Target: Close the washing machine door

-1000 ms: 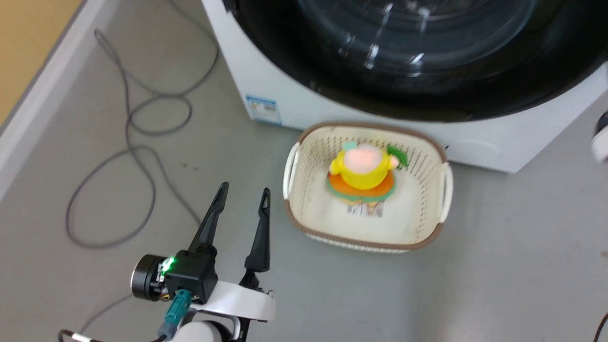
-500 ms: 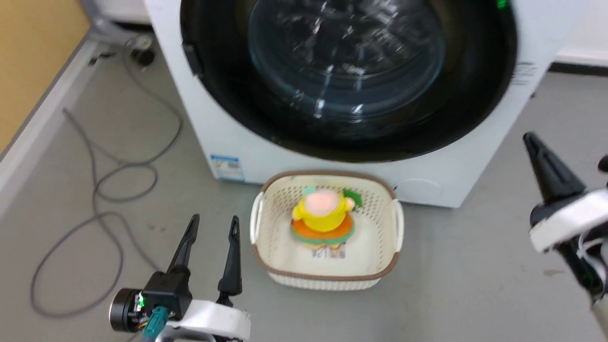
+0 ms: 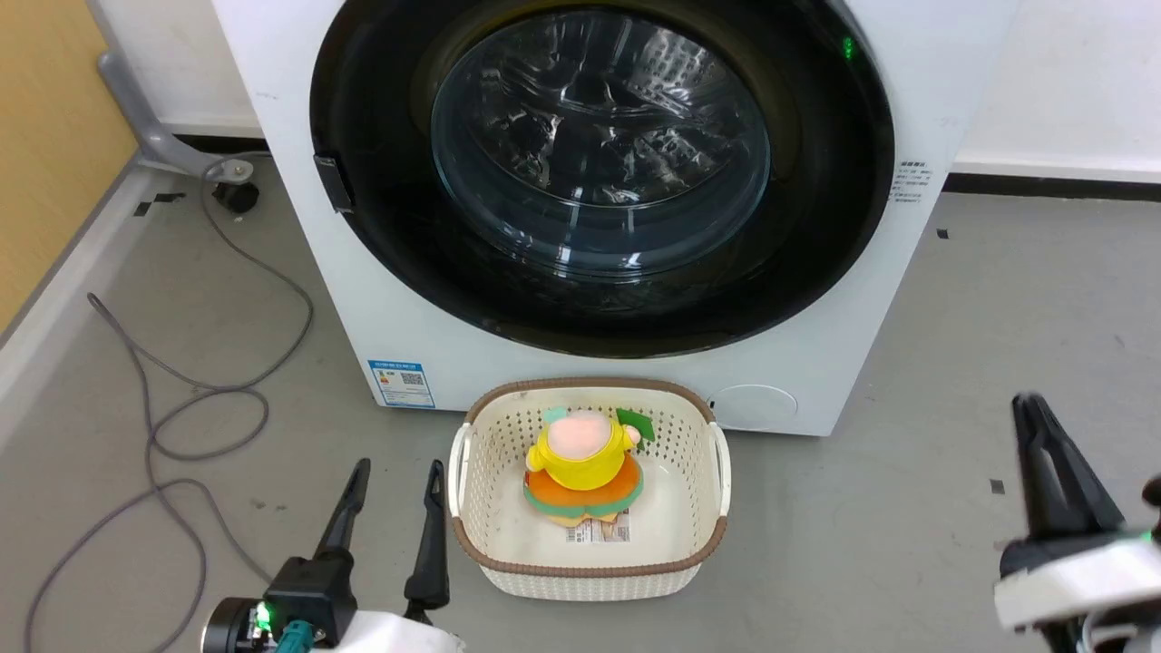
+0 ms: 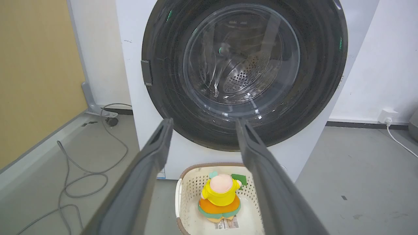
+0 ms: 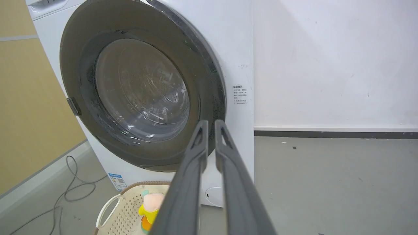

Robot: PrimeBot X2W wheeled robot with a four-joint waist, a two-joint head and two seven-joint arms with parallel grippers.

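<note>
The washing machine (image 3: pixel 308 299) stands white and upright ahead of me. Its round black-rimmed door (image 3: pixel 816 227) with the clear glass bowl (image 4: pixel 241 58) lies flush against the front, and the steel drum shows through the glass. My left gripper (image 3: pixel 399 470) hangs low over the floor left of the basket, open and empty, well short of the door (image 4: pixel 320 81). My right gripper (image 3: pixel 1028 404) is at the lower right, also away from the machine. In the right wrist view its fingers (image 5: pixel 211 122) stand almost together with nothing between them, pointing at the door's (image 5: pixel 209 75) right rim.
A cream basket (image 3: pixel 590 385) with a yellow and orange soft toy (image 3: pixel 580 458) sits on the floor right before the machine. A grey cable (image 3: pixel 181 399) loops over the floor at left, by a yellow wall (image 3: pixel 45 136). Bare grey floor (image 3: pixel 998 299) lies to the right.
The head camera has tilted up and drawn back, so most of the door now shows. The right gripper has come into the lower right. The door stays flush throughout.
</note>
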